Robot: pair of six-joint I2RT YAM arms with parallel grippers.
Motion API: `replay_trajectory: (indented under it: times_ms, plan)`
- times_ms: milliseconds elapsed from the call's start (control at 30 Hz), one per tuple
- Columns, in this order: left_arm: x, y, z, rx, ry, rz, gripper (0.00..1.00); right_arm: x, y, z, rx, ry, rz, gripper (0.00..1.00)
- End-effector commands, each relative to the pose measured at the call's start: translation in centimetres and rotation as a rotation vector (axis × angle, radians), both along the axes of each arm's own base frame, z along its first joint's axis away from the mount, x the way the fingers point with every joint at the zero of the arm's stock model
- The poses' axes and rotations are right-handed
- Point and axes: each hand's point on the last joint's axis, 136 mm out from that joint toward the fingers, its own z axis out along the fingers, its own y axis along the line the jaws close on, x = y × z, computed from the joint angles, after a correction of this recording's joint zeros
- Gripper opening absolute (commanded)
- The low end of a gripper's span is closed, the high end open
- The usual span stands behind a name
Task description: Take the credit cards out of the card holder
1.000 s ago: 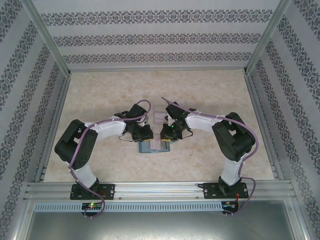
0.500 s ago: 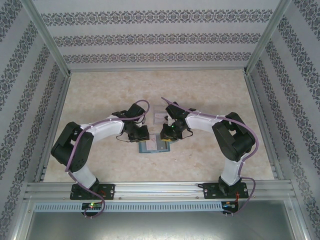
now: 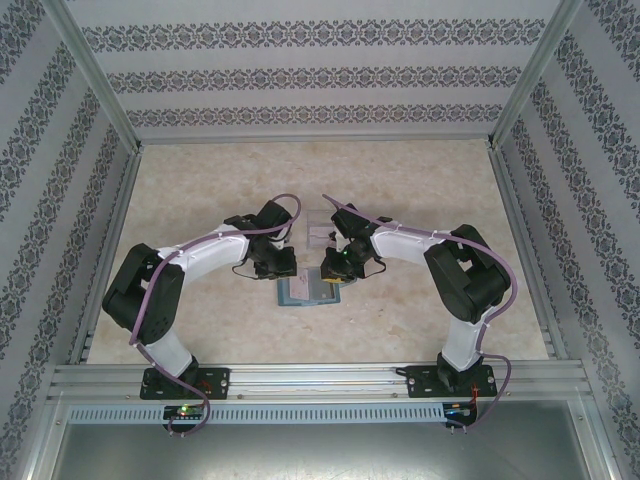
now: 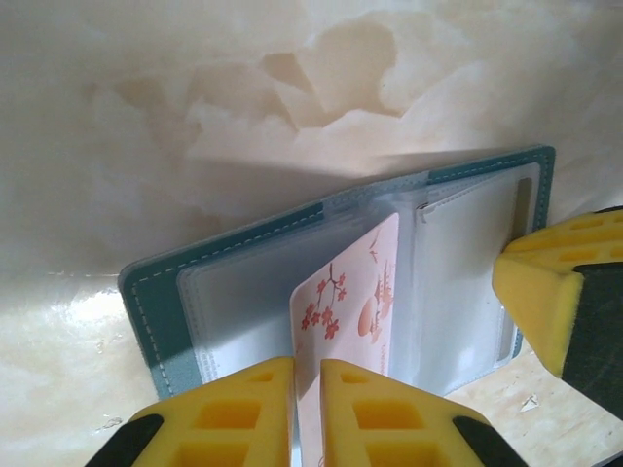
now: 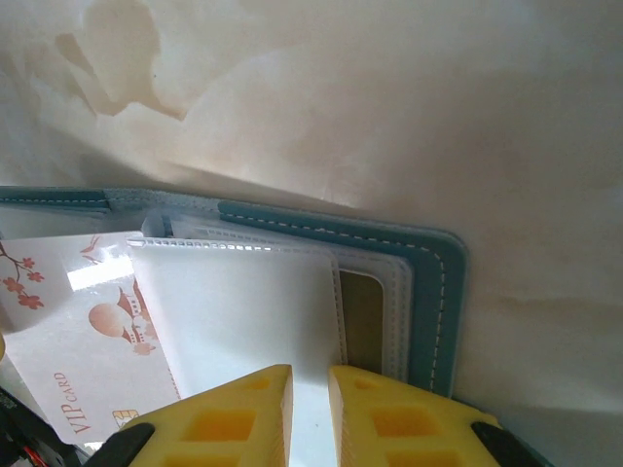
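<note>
Top overhead; close wrists apparently share card holder point(image 4: 161, 321).

- Left arm's elbow point(image 3: 140, 295) swings outward to the left and sits a touch closer to the base rail than a second ago. We see most of that shift in the first half-second.
- Left gripper point(image 3: 280, 272), part open at the blossom-print card point(image 4: 350, 302), backs off slightly leftward over the card holder point(image 3: 300, 294), so the gap to the right gripper point(image 3: 330, 278) opens up a bit.
- Purple cable loop point(image 3: 290, 203) above the left wrist now arches higher and rounder.
- We can't tell from above how far the card has slid out of its sleeve.
</note>
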Motion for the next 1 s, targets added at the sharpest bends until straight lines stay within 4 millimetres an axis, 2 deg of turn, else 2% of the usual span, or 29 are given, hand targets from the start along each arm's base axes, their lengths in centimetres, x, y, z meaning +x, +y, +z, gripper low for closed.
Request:
replay_trajectory:
  times_ms: [0, 200, 600, 767, 967]
  plan:
    - [-0.3, -0.9, 0.5, -0.007, 0.011, -0.024, 0.18, -0.2, -1.7, -0.7, -0.073, 0.015, -0.009, 0.19]
    - [-0.4, -2.7, 0.7, -0.085, 0.019, -0.027, 0.20, -0.3, -1.8, -0.8, -0.075, 0.018, -0.010, 0.19]
    - [-1.1, -3.2, 0.1, -0.075, 0.034, -0.040, 0.13, -0.3, -1.9, -0.8, -0.074, 0.016, -0.012, 0.19]
    - [-1.0, -3.0, 0.3, -0.060, 0.020, -0.037, 0.09, -0.2, -2.0, -0.2, -0.074, 0.003, -0.015, 0.20]
    - [-0.6, -2.5, 1.0, -0.028, -0.006, -0.046, 0.06, 0.2, -2.5, 1.7, -0.070, -0.030, -0.024, 0.24]
